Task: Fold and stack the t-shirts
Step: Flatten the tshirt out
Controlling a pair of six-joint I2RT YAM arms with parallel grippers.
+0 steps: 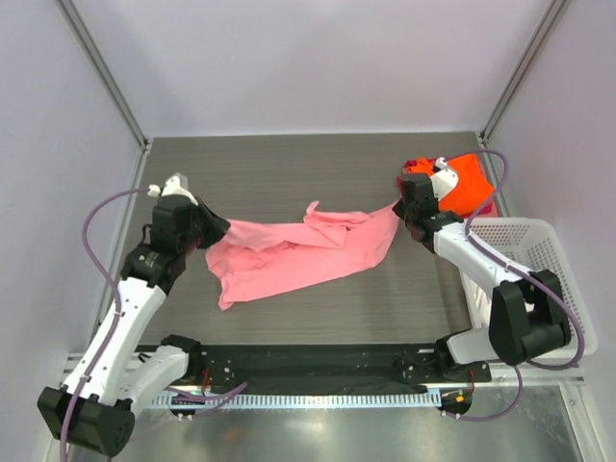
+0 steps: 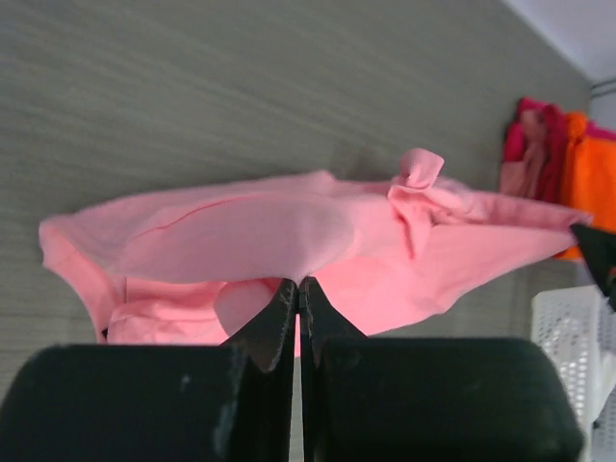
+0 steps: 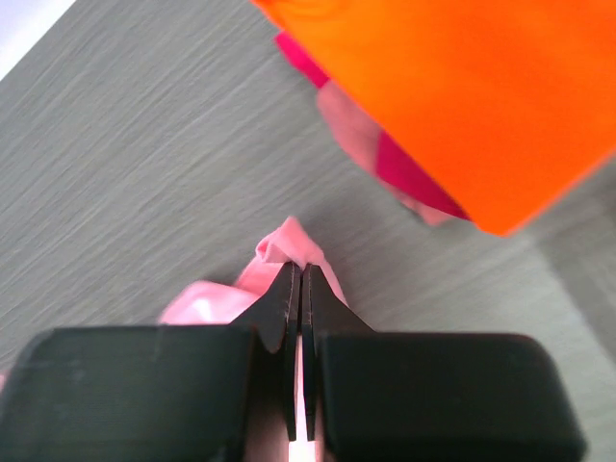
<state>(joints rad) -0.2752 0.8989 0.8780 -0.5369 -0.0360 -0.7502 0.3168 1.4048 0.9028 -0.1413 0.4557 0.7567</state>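
Note:
A light pink t-shirt (image 1: 298, 252) stretches across the middle of the table between both arms, partly lifted and wrinkled. My left gripper (image 1: 219, 231) is shut on its left edge; in the left wrist view the pink cloth (image 2: 289, 241) is pinched between the closed tips (image 2: 298, 285). My right gripper (image 1: 399, 214) is shut on the shirt's right corner (image 3: 284, 248), its tips (image 3: 298, 271) closed on a bunched fold. A folded bright orange t-shirt (image 1: 470, 183) lies at the back right on top of a magenta-red one (image 3: 414, 178).
A white lattice basket (image 1: 539, 274) stands at the right edge beside the right arm. Whitish walls close off the back and both sides. A black rail (image 1: 308, 368) runs along the near edge.

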